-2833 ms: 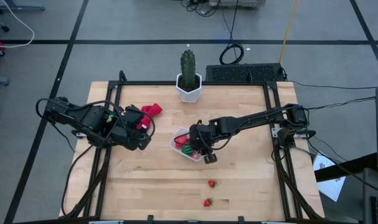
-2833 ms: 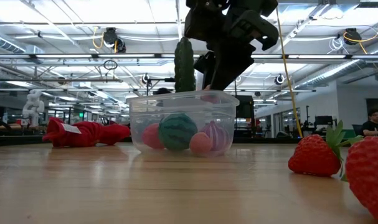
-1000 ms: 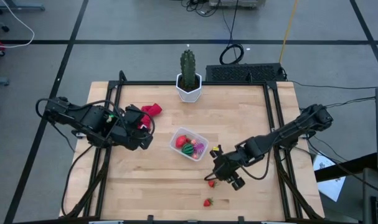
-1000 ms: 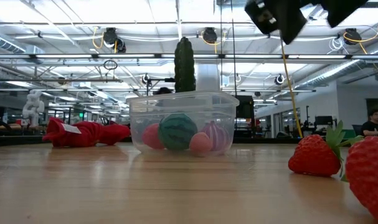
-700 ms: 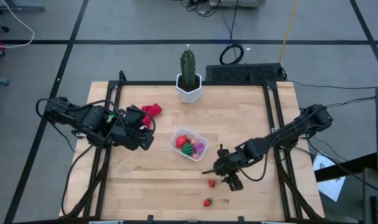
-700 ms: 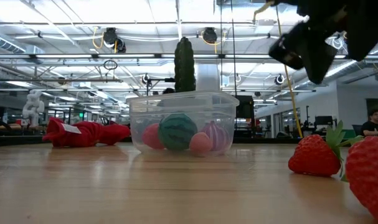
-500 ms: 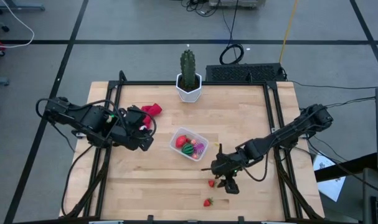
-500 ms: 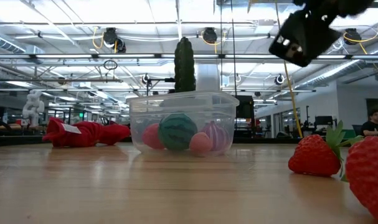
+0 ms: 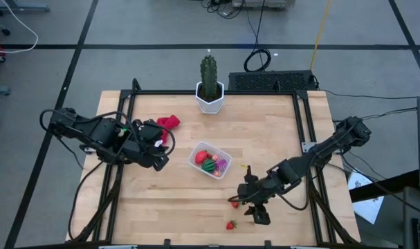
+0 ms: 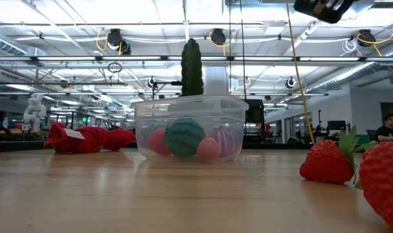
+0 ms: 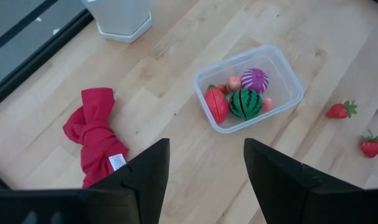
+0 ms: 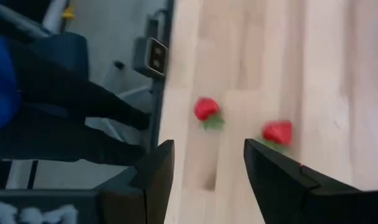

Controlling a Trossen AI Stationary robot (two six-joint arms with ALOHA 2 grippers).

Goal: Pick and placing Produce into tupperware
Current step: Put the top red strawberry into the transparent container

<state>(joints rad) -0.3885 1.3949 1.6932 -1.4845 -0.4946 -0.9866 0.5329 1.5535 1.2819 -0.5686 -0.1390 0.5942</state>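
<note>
The clear tupperware [image 9: 210,160] stands mid-table with a green striped ball [image 11: 245,103], a red oval [image 11: 216,104], a purple ball [image 11: 255,80] and pink bits inside. Two red strawberries [image 9: 234,203] [image 9: 230,225] lie on the wood near the front edge. My right gripper [image 9: 257,211] hovers open just right of them, slanting down; both strawberries [image 12: 206,110] [image 12: 278,132] show ahead of its fingers. My left gripper [image 9: 156,158] hangs open above the table left of the tub, nothing between its fingers [image 11: 152,174].
A red cloth [image 9: 167,124] lies at the back left, close to my left arm. A green cactus in a white pot [image 9: 209,90] stands at the far edge. Black frame rails [image 9: 303,149] run along both table sides. Bare wood lies in front of the tub.
My right gripper has shifted a long way toward the table's near edge, beside the two strawberries, and has rolled about its own pointing line; in the low view it has risen to the picture's top. The strawberries and the tub have stayed where they were.
</note>
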